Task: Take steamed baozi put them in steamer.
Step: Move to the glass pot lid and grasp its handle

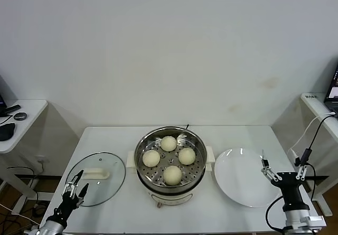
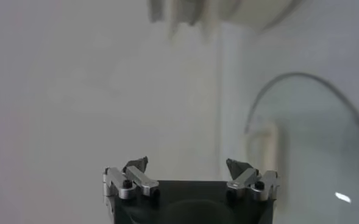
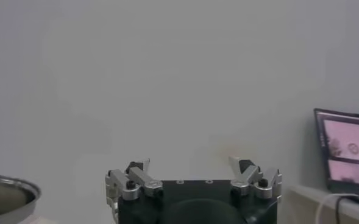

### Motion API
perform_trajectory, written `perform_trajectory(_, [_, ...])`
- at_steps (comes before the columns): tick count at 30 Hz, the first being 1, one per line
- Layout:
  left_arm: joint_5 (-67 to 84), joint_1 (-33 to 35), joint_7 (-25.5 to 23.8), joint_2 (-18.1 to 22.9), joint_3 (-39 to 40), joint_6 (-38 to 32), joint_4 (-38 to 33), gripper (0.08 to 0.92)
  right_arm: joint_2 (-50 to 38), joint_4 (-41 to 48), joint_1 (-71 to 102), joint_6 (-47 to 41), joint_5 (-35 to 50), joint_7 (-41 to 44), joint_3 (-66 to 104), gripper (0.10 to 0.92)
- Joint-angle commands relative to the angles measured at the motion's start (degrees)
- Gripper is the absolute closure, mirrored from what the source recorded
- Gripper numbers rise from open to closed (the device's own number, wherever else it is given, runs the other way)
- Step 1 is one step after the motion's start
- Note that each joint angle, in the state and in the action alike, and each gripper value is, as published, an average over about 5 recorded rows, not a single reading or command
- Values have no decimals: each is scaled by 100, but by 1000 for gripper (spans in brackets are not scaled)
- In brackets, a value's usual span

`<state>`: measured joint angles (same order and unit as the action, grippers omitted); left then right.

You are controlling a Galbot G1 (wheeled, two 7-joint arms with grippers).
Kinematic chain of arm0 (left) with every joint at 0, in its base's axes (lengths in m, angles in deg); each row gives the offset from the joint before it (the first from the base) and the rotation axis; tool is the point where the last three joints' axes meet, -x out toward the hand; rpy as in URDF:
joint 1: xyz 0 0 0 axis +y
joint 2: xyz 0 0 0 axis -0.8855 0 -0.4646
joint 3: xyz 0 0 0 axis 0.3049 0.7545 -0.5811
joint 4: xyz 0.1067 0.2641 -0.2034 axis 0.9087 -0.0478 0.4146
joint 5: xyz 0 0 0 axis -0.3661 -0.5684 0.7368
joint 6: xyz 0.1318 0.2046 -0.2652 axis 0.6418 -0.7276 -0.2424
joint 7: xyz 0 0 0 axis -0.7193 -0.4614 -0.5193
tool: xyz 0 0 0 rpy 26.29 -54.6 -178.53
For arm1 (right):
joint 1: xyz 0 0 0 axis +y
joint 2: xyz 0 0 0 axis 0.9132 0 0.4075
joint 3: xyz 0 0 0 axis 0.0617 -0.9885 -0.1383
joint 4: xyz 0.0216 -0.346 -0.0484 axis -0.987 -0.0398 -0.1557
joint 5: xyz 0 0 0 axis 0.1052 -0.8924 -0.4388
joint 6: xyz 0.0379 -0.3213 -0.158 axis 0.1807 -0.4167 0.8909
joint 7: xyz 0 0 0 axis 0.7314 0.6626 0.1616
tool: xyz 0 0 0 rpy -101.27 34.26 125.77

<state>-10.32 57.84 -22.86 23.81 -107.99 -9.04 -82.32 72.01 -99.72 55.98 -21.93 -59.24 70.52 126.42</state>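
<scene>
Head view: looks forward and down from above the near edge of the white rectangular table, taking in the whole top, the pale wall behind and both arms at the lower corners.
Left wrist view: sits low and close behind its own fingers, facing along the table past the round clear glass lid with a white handle.
Right wrist view: sits close behind its own fingers, facing level at the wall, with a lit dark-framed screen at one edge.
Shared, head and left wrist: the glass lid.
Shared, head and right wrist: the round shiny stainless-steel steamer pot, only its rim in the wrist view.
</scene>
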Motion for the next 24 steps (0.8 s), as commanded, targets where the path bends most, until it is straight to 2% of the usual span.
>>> perform_trajectory(1, [-789, -741, -62, -242, 231, -89, 876, 177, 135, -128, 176, 13, 34, -15, 150, 203])
perform_trajectory(12, [-744, -1350, -40, -377, 385, -75, 1223, 177, 168, -119, 190, 18, -142, 1, -20, 203])
perform_trajectory(24, [-739, -1878, -66, -333, 769, -51, 1509, 177, 238, -91, 202, 26, -319, 3, -197, 203])
